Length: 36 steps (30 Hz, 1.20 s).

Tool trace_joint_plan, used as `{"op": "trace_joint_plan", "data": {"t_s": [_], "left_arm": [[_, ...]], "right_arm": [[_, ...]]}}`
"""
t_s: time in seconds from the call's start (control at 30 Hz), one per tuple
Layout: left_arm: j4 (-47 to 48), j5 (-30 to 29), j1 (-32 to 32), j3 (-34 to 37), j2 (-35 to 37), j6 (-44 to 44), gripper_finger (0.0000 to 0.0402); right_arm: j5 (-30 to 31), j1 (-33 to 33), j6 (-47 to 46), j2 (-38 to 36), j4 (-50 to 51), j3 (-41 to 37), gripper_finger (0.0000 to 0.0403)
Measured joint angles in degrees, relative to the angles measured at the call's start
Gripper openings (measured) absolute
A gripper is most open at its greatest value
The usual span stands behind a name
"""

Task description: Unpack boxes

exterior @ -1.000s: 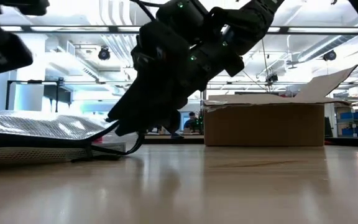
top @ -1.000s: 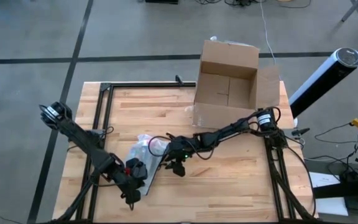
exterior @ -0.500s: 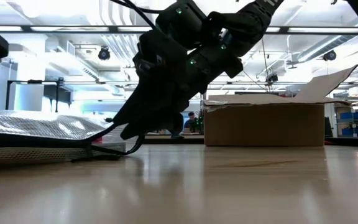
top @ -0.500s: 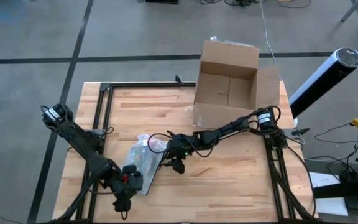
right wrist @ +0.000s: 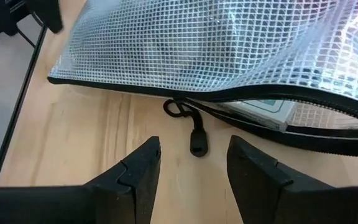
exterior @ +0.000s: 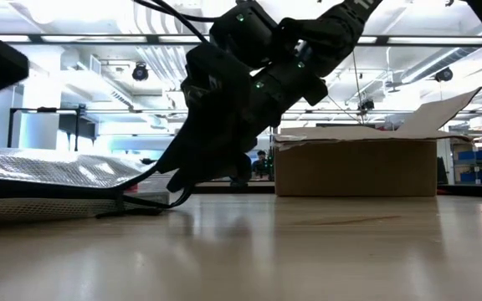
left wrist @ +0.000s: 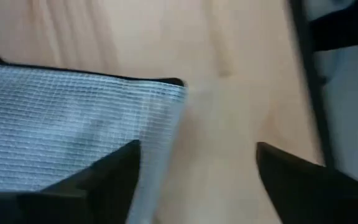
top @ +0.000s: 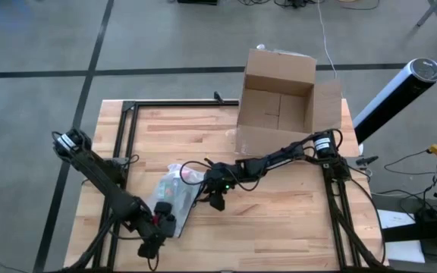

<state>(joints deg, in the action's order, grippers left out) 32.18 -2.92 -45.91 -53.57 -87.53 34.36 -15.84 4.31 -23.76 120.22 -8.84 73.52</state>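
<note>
Cardboard box (top: pixel 278 106) stands at the far edge of the table (top: pixel 279 220), toward the right side, with its flaps open upward and nothing visible inside it. In the low view the box (exterior: pixel 356 167) sits on the wood behind the right arm.

A mesh zip pouch (top: pixel 171 197) lies flat near the table's middle, closer to the left. The right gripper (top: pixel 217 199) is low over the table just beside the pouch's right edge. In the right wrist view its fingers (right wrist: pixel 135 177) stand apart with nothing between them, and the black zipper pull (right wrist: pixel 197 142) lies on the wood just in front of them, beside the partly open zipper of the pouch (right wrist: pixel 229 50).

The left gripper (top: pixel 155 241) is at the near end of the pouch. In the left wrist view its fingers (left wrist: pixel 104 180) are spread wide and hold nothing; one finger is over the pouch's corner (left wrist: pixel 73 118), the other over bare wood.
</note>
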Motion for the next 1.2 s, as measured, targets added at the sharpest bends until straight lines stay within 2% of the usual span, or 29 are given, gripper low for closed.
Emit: {"op": "trace_joint_plan", "data": {"t_s": [0.07,0.17,0.27,0.4,0.57,0.7,1.03,1.2], "left_arm": [[-0.04,-2.48,0.09,0.01,-2.24,-1.04,0.0326],[0.85,-5.90,0.11,-0.12,-6.27,-2.75,0.0355],[2.49,-9.31,0.60,-0.14,-9.71,-3.34,0.0358],[2.48,-11.13,0.68,-0.43,-11.83,-2.16,0.0337],[2.61,-14.75,0.69,-0.28,-11.92,-2.14,0.0292],[2.51,-18.07,0.90,-0.05,-12.12,-1.69,0.0238],[0.01,-17.70,1.07,0.08,-12.14,-1.21,0.0024],[-2.57,-17.09,1.18,0.08,-12.14,-0.82,0.0005]], "right_arm": [[0.00,-0.17,-1.35,0.00,0.01,0.00,0.0160],[0.00,-0.23,-2.41,0.00,0.04,0.00,0.0157],[-0.03,-0.23,-2.71,0.00,0.03,0.00,0.0153],[-0.20,-0.23,-3.73,0.00,0.11,0.00,0.0151],[-0.20,-0.23,-4.28,0.00,0.09,0.00,0.0153],[-0.20,-0.23,-4.34,0.00,0.04,0.00,0.0150],[1.72,-0.21,0.05,0.00,0.00,1.14,0.0149],[3.77,-0.60,1.37,0.00,0.24,1.14,0.0151]]}}
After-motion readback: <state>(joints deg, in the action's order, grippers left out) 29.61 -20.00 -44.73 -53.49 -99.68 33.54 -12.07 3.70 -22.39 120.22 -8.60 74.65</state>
